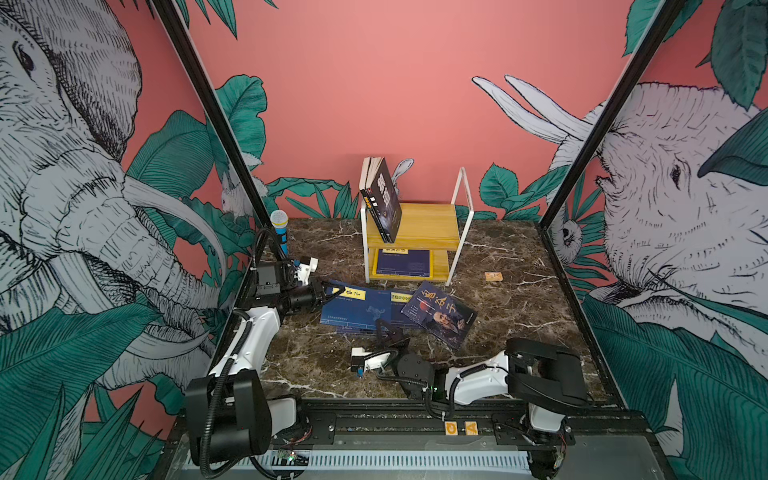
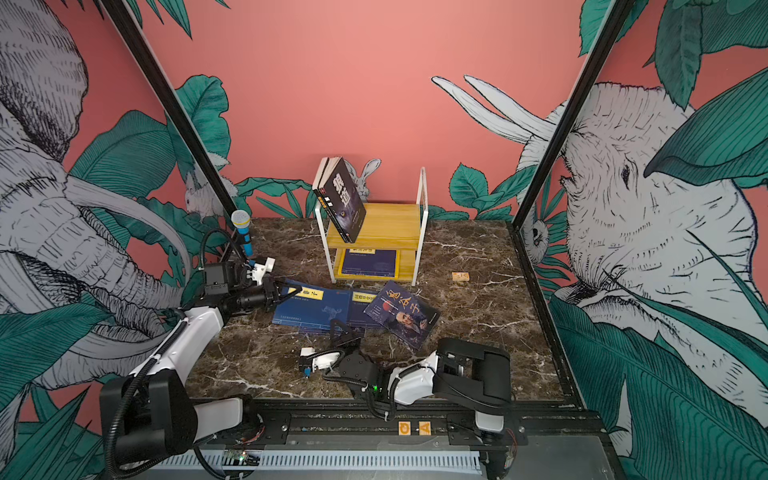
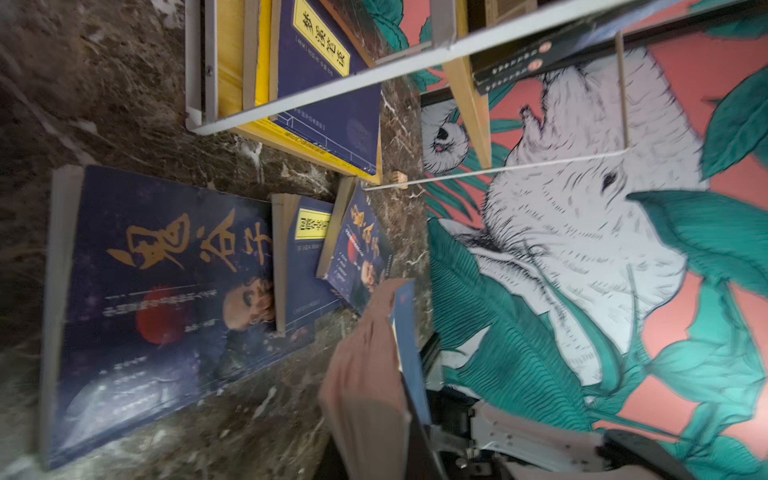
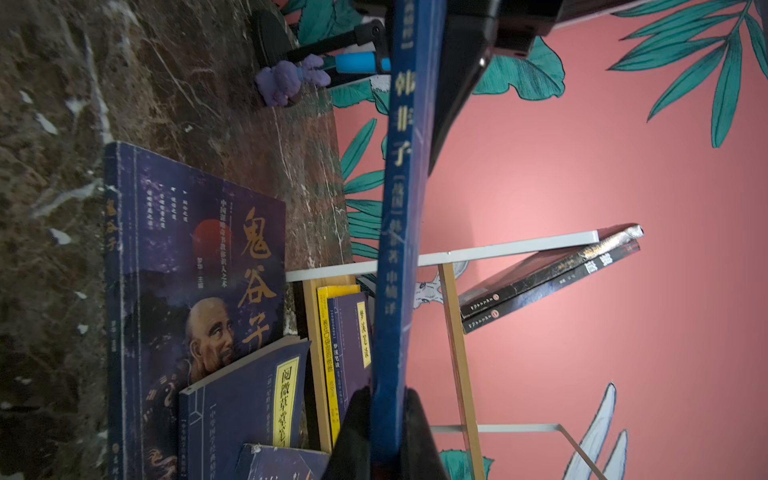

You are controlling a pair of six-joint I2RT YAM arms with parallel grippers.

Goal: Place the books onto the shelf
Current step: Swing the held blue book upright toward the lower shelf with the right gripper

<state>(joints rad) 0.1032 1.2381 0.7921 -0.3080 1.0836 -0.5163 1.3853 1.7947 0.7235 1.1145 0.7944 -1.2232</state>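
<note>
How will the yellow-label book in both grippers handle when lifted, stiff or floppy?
The book is a thin paperback, so probably floppy; in the left wrist view its cover seems to part from the pages. The left gripper pinches just a corner, the right gripper the spine, so it may sag or twist. Likely light.

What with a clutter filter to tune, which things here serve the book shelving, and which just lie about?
Job: shelf, held navy book, portrait book, yellow-label book, white-lettered black book, shelved navy book.
Lying about: microphone, wooden block.
</note>
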